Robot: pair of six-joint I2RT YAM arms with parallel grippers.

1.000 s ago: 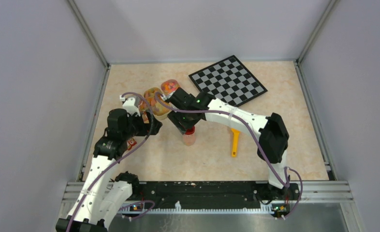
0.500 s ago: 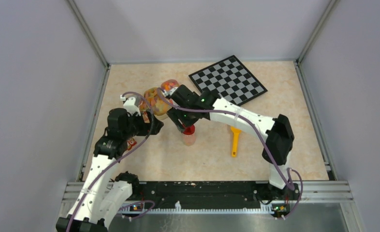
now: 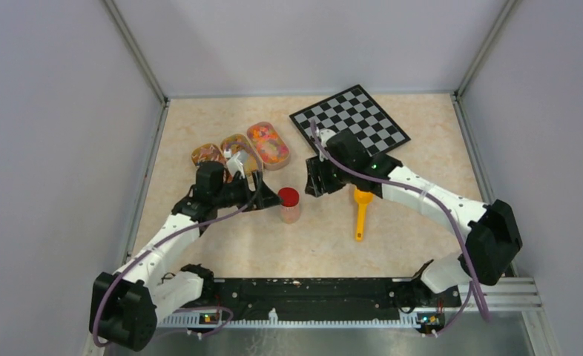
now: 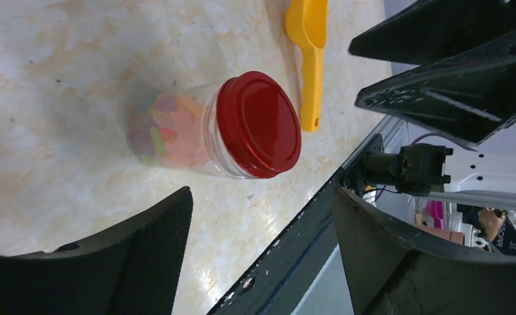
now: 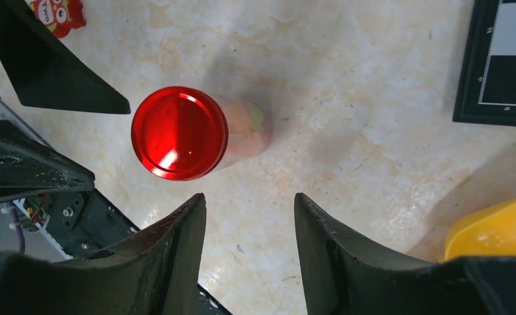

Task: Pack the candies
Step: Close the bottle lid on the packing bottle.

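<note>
Loose mixed-colour candies (image 3: 268, 144) fill three oval trays at the back left. More candies (image 4: 167, 128) sit inside a small clear jar (image 3: 289, 206) with a red lid (image 5: 178, 132), upright mid-table. My left gripper (image 3: 271, 199) is open and empty just left of the jar; the left wrist view (image 4: 262, 203) shows the jar beyond its jaws. My right gripper (image 3: 312, 182) is open and empty just right of the jar, with the jar ahead of its fingertips in the right wrist view (image 5: 250, 203). Neither gripper touches the jar.
A yellow-orange scoop (image 3: 360, 211) lies right of the jar. A chessboard (image 3: 349, 122) lies at the back right. A small red packet (image 5: 55, 13) lies behind my left fingers. The table's front rail (image 3: 311, 288) runs along the near edge.
My right gripper has left the jar's lid and drawn back to the right. My left gripper has swung from the trays to the jar's left side, uncovering the trays.
</note>
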